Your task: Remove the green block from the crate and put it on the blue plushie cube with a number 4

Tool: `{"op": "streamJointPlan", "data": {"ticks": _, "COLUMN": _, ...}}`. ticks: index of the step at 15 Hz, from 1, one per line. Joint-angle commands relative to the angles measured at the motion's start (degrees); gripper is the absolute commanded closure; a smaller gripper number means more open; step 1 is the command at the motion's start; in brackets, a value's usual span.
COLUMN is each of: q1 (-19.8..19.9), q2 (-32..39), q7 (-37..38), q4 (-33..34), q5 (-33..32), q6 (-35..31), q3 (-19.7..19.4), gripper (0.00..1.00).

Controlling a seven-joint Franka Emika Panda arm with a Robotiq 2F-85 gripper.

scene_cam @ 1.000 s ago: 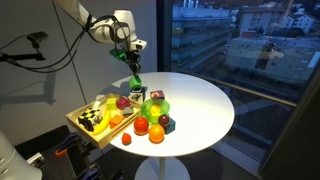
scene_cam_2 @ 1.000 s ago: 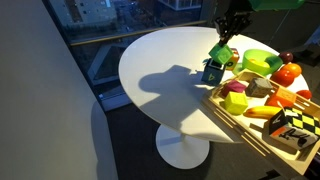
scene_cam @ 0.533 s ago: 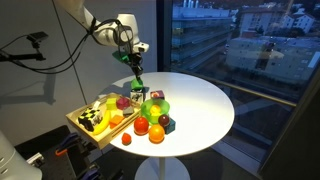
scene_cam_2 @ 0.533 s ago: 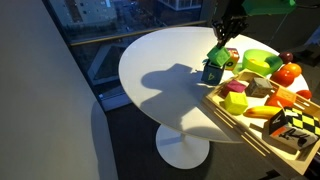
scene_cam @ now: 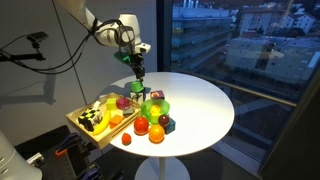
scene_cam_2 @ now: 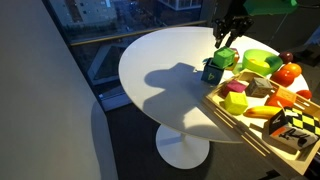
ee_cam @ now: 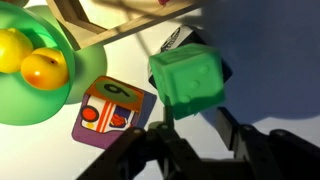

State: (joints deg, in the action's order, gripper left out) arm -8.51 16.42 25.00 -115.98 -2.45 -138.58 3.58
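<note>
**Green block on the blue cube, pincer open above it**

The small green rubbery block [ee_cam: 187, 80] is out of the wooden crate [scene_cam_2: 235, 122] and sits on top of the dark blue plushie cube [scene_cam_2: 210, 72]. That cube stands on the round white surface [scene_cam_2: 160, 65], just beside the crate's near corner. In the wrist view the block looks a little askew, with one corner turned toward the camera and dark fabric showing past its right edge. It seems to rest toward one side of the cube's top rather than squarely in the middle. The number 4 on this cube can be read in an exterior view.

The robot's black pincer [ee_cam: 200, 150] is open and empty. Its two fingers spread no wider than the block and touch nothing. In an exterior view the pincer [scene_cam_2: 226, 40] hangs directly over the block with a clear gap between them. That position suits a straight vertical exit, since a soft cube gives under load and any sideways brush could tip the block off.

Close neighbours leave little room for error. A soft picture cube with a numeral on its face [ee_cam: 108, 110] lies just beside the blue cube, and a green bowl [ee_cam: 15, 100] holding yellow fruit [ee_cam: 45, 68] lies beyond that. Staying centred over the stack keeps the fingers clear of both.

By my reading the placement is essentially made. What remains is to lift away cleanly and see that the block stays on its yielding perch.
</note>
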Motion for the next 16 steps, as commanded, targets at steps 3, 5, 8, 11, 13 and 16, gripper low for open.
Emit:
{"op": "streamJointPlan", "data": {"ticks": 3, "q1": -0.6, "q2": -0.1, "q7": 0.3, "q4": 0.7, "q5": 0.3, "q6": 2.1, "q3": -0.7, "gripper": 0.05}}
{"op": "streamJointPlan", "data": {"ticks": 5, "q1": -0.5, "q2": -0.3, "q7": 0.0, "q4": 0.7, "q5": 0.6, "q6": 2.8, "q3": -0.6, "gripper": 0.00}}
{"op": "streamJointPlan", "data": {"ticks": 8, "q1": -0.3, "q2": -0.9, "q7": -0.9, "q4": 0.4, "q5": 1.1, "q6": 4.2, "q3": -0.3, "gripper": 0.00}}
{"op": "streamJointPlan", "data": {"ticks": 11, "q1": -0.1, "q2": -1.9, "q7": -1.9, "q4": -0.2, "q5": 1.4, "q6": 6.2, "q3": -0.1, "gripper": 0.00}}
{"op": "streamJointPlan", "data": {"ticks": 13, "q1": -0.1, "q2": -2.8, "q7": -2.4, "q4": -0.8, "q5": 1.1, "q6": 7.5, "q3": 0.0, "gripper": 0.00}}
{"op": "streamJointPlan", "data": {"ticks": 16, "q1": -0.2, "q2": -4.3, "q7": -2.5, "q4": -1.7, "q5": 0.2, "q6": 9.9, "q3": 0.0, "gripper": 0.00}}
